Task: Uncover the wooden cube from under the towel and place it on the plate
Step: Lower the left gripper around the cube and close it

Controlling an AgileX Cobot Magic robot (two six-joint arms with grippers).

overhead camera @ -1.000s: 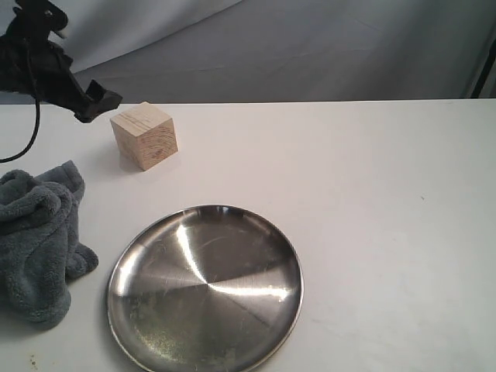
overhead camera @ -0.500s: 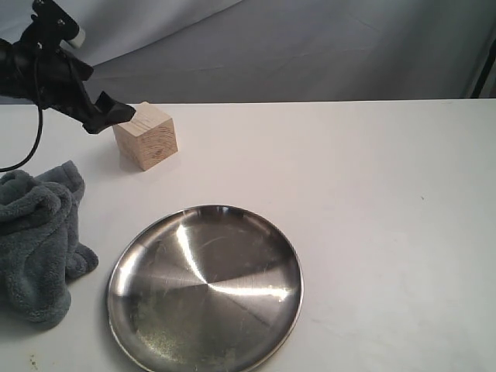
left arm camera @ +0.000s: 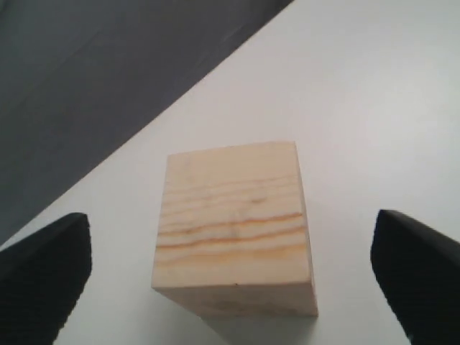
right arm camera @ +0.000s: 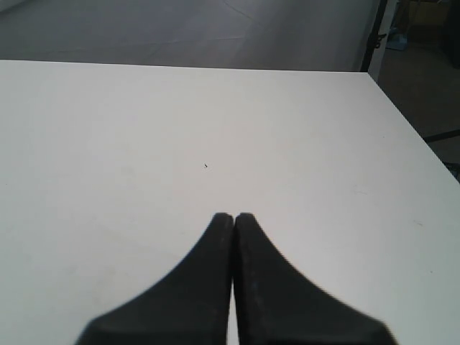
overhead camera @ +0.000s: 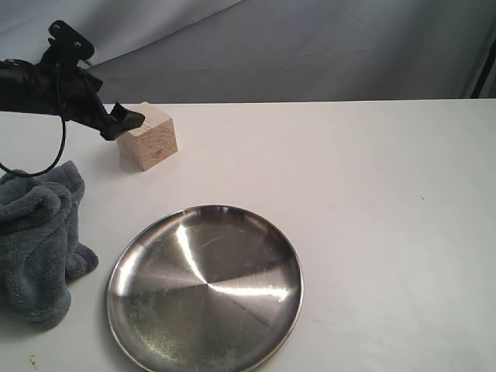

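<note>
The white counter (overhead camera: 372,194) lies bare right of the pale wooden cube (overhead camera: 147,138) and the round steel plate (overhead camera: 205,291). A crumpled grey-blue towel (overhead camera: 39,240) fills the near left.

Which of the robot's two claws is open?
The left gripper, at the wooden cube: its fingers stand wide apart either side of it. The right gripper has its fingers pressed together.

The wooden cube (overhead camera: 151,139) at the upper left was raw, pale wood, matt, with tan grain lines on top and rougher end grain on one side. The towel (overhead camera: 39,240) at the left edge was fluffy grey-blue plush. The plate (overhead camera: 205,291) was shiny metal, finely scratched, with bright glare streaks. The table (overhead camera: 372,217) was smooth, matt white.
</note>
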